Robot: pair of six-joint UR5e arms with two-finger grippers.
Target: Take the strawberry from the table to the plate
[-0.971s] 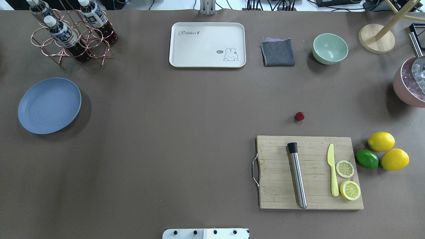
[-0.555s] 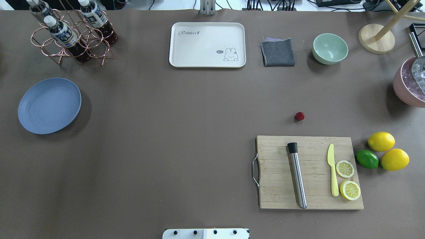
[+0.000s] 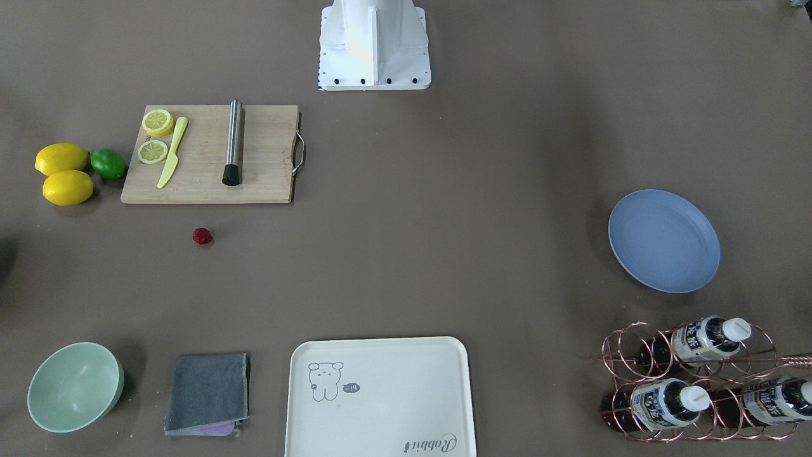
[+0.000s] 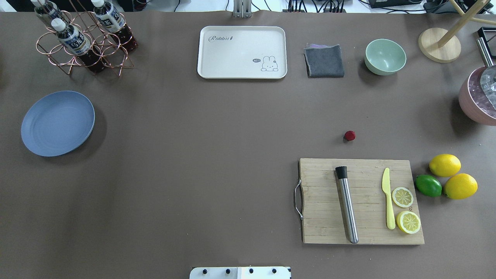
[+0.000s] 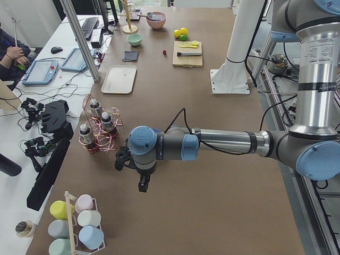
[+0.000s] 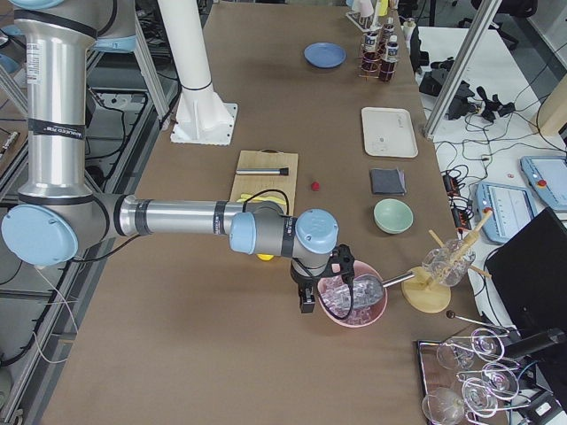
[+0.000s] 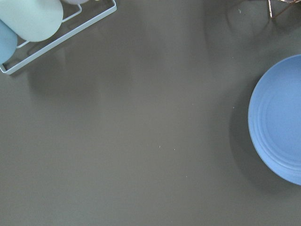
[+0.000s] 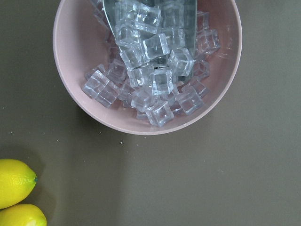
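Note:
The small dark-red strawberry (image 4: 349, 135) lies on the brown table (image 4: 193, 155), just beyond the cutting board's far edge; it also shows as strawberry (image 3: 202, 236) in the front-facing view. The blue plate (image 4: 58, 123) sits bare at the table's left end, and the plate (image 7: 282, 127) fills the right edge of the left wrist view. My left gripper (image 5: 142, 186) hangs over the table's left end near the plate. Far from the berry, my right gripper (image 6: 306, 303) hovers beside a pink bowl at the right end. Both show only in side views, so I cannot tell if they are open or shut.
A cutting board (image 4: 360, 201) carries a steel muddler, a yellow knife and lemon slices. Two lemons and a lime (image 4: 428, 185) lie to its right. A cream tray (image 4: 242, 52), grey cloth (image 4: 324, 61), mint bowl (image 4: 384, 56), bottle rack (image 4: 83, 38) and ice-filled pink bowl (image 8: 146, 66) line the edges.

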